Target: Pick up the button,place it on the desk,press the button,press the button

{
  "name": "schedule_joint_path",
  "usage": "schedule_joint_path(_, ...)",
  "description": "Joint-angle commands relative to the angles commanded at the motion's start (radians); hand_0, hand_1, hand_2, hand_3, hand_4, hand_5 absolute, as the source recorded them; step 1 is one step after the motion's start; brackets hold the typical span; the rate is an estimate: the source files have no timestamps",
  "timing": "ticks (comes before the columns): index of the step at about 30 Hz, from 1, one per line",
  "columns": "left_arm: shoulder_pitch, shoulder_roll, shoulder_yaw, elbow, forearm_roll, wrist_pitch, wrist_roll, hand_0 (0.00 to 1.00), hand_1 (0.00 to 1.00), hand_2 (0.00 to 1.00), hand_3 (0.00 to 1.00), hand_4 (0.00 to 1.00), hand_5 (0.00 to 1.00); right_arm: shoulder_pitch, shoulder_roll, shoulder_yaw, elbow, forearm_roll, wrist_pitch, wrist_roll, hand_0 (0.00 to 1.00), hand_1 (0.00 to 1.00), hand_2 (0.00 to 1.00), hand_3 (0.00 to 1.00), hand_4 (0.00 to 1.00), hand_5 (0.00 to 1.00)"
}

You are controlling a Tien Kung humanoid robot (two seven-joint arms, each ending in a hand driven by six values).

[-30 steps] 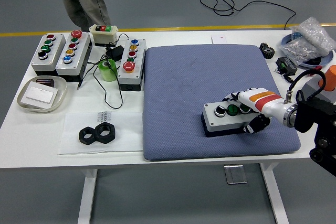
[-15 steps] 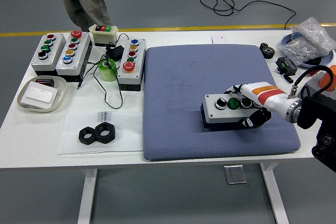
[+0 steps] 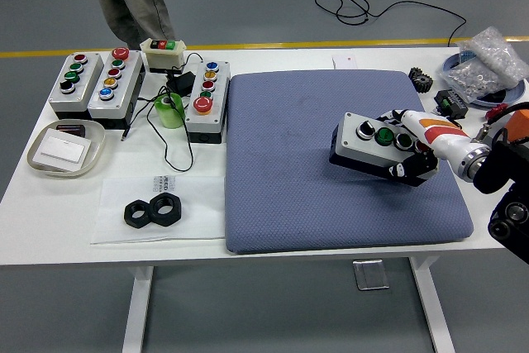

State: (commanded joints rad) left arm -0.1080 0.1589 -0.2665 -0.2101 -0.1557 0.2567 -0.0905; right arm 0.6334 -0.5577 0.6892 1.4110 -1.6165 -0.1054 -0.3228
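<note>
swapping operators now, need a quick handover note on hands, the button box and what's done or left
Right hand: shut on the three-button control box, holding it tilted and lifted off the blue mat.
Left hand: not in view.
Other button boxes sit at the table's far left, untouched.
Done: pick-up.
Left: set the box on the desk, then press a button twice.

White counter (image 3: 273,250) on white legs. Blue-grey mat (image 3: 289,163) covers centre-right. Left side: three grey button boxes (image 3: 99,80) side by side near the far edge, a small cream switch box (image 3: 163,54), green tape roll (image 3: 169,110) with black cable, shallow tray (image 3: 66,148), clear sheet (image 3: 157,208) carrying two black hex nuts (image 3: 153,211). Far right edge: black gear (image 3: 421,81), bag of small parts (image 3: 488,64) (contents unclear).
</note>
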Motion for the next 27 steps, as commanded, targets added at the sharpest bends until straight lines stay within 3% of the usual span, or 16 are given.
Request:
schedule_joint_path(13,-0.004,0.000,0.001,0.001,-0.003,0.001,-0.001,0.727,0.829,0.877,0.830,0.641,0.998,0.023,0.033,0.026,-0.046,0.002,0.005,-0.132,0.177,0.282,0.388,0.597,0.643,0.215)
schedule_joint_path(27,-0.008,0.000,0.007,0.001,-0.012,-0.001,-0.002,0.730,0.829,0.877,0.830,0.643,0.998,0.043,0.073,0.016,-0.131,-0.033,-0.007,-0.154,0.160,0.266,0.375,0.594,0.648,0.273)
